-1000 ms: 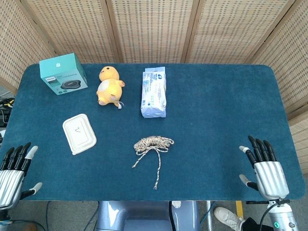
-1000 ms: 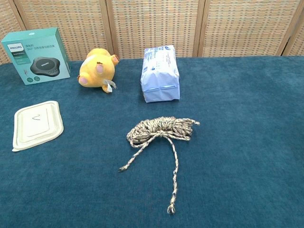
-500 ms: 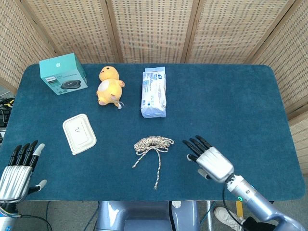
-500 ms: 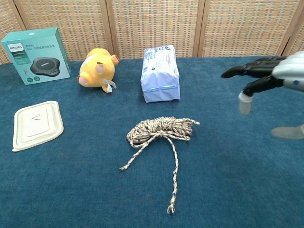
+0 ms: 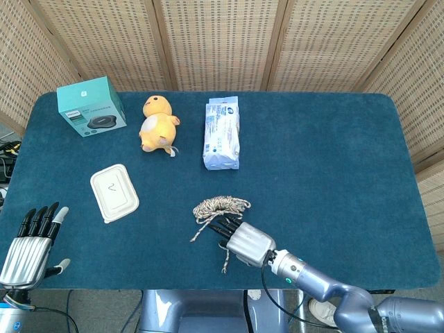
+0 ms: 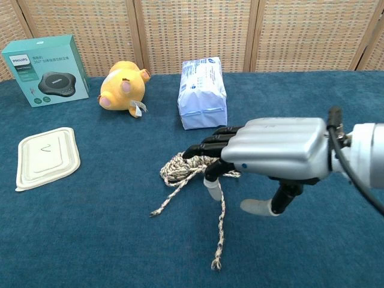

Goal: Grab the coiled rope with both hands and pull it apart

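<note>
Blue table, wide bare cloth at right. Right hand over coiled rope near front centre, fingers spread, holding nothing. Left hand over front-left corner, fingers extended, empty.

Right hand: over the table's near middle, fingers extended above the coiled rope, palm down.
Coiled rope: just beyond and under the right hand's fingertips; its two loose ends trail back beside that hand.
Wipes pack: well beyond the right hand.
Plush toy: beyond it, to the left.
Boxed device: far-left corner.
Lidded container: between the two hands.
Left hand: near-left edge, well apart.
</note>
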`<action>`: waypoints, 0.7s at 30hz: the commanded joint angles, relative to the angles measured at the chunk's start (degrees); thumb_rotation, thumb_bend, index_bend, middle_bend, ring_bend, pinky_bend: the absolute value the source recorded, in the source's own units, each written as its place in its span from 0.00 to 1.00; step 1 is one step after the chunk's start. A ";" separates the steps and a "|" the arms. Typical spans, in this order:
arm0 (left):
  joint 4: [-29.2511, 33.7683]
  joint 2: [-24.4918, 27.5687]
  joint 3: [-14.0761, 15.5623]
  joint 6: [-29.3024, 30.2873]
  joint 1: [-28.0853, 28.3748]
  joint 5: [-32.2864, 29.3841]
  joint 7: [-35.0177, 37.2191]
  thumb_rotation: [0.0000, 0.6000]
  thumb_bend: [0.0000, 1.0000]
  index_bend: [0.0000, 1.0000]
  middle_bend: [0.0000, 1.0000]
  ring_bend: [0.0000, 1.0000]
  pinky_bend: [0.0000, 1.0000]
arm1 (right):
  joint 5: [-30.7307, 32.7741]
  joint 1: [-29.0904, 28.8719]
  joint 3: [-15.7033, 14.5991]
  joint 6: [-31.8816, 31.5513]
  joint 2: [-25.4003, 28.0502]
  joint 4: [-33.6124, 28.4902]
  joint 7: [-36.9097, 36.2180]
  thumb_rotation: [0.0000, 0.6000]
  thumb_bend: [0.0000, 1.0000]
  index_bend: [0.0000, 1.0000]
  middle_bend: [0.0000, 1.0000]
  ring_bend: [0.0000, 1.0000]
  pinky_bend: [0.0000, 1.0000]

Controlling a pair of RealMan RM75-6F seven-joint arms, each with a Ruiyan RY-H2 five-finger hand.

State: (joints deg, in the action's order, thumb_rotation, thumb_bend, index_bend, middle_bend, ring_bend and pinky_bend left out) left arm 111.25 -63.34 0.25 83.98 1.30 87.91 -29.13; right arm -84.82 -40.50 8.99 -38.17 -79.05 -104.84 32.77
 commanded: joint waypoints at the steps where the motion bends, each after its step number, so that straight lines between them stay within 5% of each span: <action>1: 0.01 0.07 0.16 -0.10 0.10 0.04 0.10 1.00 0.00 0.00 0.00 0.00 0.00 | 5.50 -2.26 -1.30 1.78 -4.19 1.98 6.22 1.00 0.43 0.39 0.00 0.00 0.00; 10: -0.02 -0.13 0.53 -0.49 0.50 -0.22 -0.45 1.00 0.00 0.00 0.00 0.00 0.00 | 9.79 -3.44 -5.48 -0.43 -7.96 4.59 10.80 1.00 0.41 0.41 0.00 0.00 0.00; 21: -0.15 -0.45 0.72 -0.55 0.78 -0.67 -0.92 1.00 0.00 0.00 0.00 0.00 0.00 | 5.35 -4.22 -8.32 -3.33 -11.23 8.74 7.11 1.00 0.40 0.42 0.00 0.00 0.00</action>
State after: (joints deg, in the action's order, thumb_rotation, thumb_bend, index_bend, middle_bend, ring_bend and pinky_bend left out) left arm 111.10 -63.78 0.96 83.43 2.08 87.24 -30.05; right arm -78.46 -44.64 1.20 -40.85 -89.69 -96.95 40.72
